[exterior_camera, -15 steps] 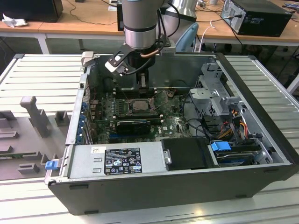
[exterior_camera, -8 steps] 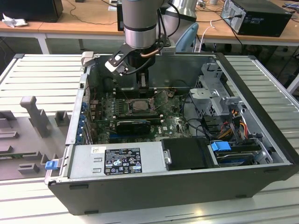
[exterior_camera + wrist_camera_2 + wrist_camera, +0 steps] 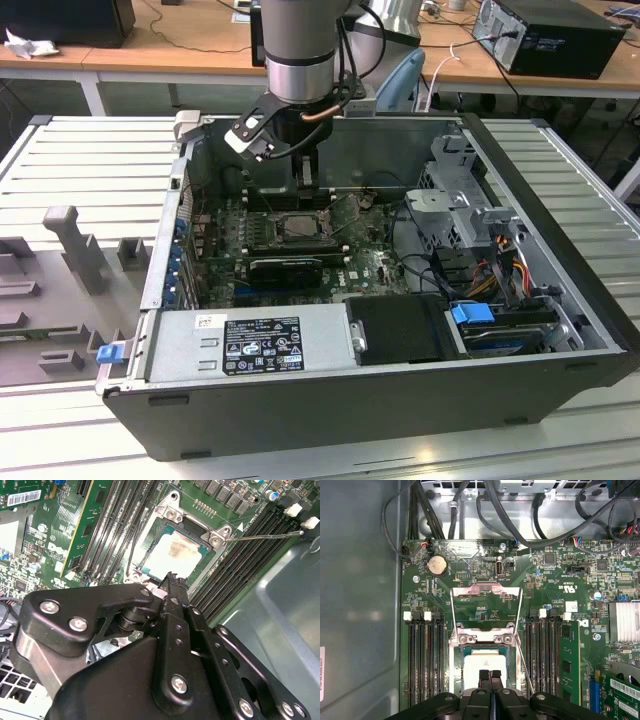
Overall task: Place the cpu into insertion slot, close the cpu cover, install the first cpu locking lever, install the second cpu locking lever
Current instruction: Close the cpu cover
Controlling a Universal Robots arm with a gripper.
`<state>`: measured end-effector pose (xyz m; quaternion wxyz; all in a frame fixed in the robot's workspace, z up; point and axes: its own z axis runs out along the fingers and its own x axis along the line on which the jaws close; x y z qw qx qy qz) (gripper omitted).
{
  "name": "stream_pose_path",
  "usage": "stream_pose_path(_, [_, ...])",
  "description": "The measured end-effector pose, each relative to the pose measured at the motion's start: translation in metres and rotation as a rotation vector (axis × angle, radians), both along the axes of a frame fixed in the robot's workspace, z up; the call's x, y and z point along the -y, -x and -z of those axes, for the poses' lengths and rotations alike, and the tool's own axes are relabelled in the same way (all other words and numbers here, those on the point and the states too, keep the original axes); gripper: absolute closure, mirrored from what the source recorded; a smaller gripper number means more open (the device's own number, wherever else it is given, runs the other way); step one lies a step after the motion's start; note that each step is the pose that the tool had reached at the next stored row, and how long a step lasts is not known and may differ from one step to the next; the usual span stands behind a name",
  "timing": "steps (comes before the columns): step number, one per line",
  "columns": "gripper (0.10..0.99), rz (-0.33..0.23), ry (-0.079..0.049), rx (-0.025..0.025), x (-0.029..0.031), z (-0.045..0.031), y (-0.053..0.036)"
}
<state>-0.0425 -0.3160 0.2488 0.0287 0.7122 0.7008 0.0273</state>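
Hand (image 3: 490,676) over cpu (image 3: 474,666) in insertion slot (image 3: 461,652)

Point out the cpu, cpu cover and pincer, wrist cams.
cpu (image 3: 481,660): first wrist view, middle of its pale top.
cpu cover (image 3: 486,588): first wrist view, end bar of the open frame.
pincer (image 3: 490,676): first wrist view, between its shut fingertips.

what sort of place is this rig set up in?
Probably a robotics lab or electronics workshop. An open computer case lies on a slatted metal table, the robot arm reaches down into it, and the wooden benches behind hold another computer.
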Motion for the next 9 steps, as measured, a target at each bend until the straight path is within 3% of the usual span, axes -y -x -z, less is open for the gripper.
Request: stream_pose_path(9, [0.98,0.0,0.0,0.0,0.0,-0.0024,0.0])
